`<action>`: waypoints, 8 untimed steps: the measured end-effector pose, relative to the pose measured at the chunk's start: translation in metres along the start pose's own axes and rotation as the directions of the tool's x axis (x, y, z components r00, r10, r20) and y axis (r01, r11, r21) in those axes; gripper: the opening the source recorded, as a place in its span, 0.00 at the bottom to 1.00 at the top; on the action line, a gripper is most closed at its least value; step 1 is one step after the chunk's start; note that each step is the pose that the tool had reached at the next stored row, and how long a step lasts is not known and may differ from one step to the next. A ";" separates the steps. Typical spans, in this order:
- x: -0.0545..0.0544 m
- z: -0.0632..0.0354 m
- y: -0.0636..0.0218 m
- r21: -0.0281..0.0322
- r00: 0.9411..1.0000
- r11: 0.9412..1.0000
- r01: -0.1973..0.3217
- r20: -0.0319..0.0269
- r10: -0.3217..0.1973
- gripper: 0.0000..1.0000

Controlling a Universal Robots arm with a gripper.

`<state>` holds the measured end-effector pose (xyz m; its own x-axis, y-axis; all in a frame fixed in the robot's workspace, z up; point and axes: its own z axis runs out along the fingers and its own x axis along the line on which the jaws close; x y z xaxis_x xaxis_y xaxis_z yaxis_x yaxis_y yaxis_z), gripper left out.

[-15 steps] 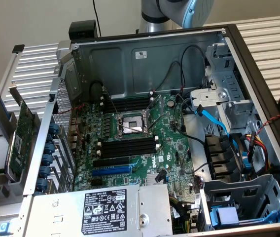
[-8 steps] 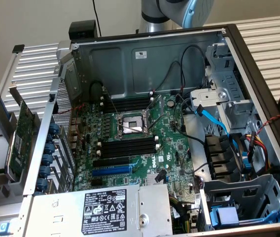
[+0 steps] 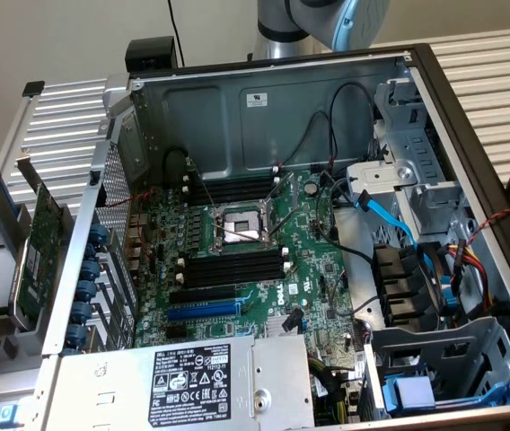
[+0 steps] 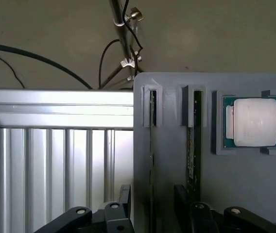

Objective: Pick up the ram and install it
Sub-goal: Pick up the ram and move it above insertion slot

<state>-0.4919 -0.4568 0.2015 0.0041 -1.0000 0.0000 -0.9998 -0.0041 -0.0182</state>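
The ram (image 4: 193,160), a thin green stick seen edge-on, stands in a slot of a grey plastic holder (image 4: 254,194), its long axis running along the slot toward the gripper (image 4: 152,213). The black fingers (image 4: 123,201) stand apart, one on each side of the ram's slot, grasping nothing. A square metal-capped processor (image 4: 253,121) lies flat in a recess beside the ram. In the exterior view, the open case (image 3: 264,108) shows the green motherboard (image 3: 313,278) with black memory slots (image 3: 233,268).
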 end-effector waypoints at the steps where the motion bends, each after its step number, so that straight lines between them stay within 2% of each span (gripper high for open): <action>1: 0.000 0.0013 0.0004 0.000 1.000 1.000 0.000 0.000 0.000 0.48; 5: 0.000 0.0040 0.0010 -0.001 1.000 1.000 0.000 0.000 0.000 0.46; 8: 0.000 0.0037 0.0011 -0.002 1.000 1.000 0.000 0.000 0.000 0.27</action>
<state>-0.4929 -0.4568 0.1977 0.0041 -1.0000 0.0000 -0.9999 -0.0041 -0.0161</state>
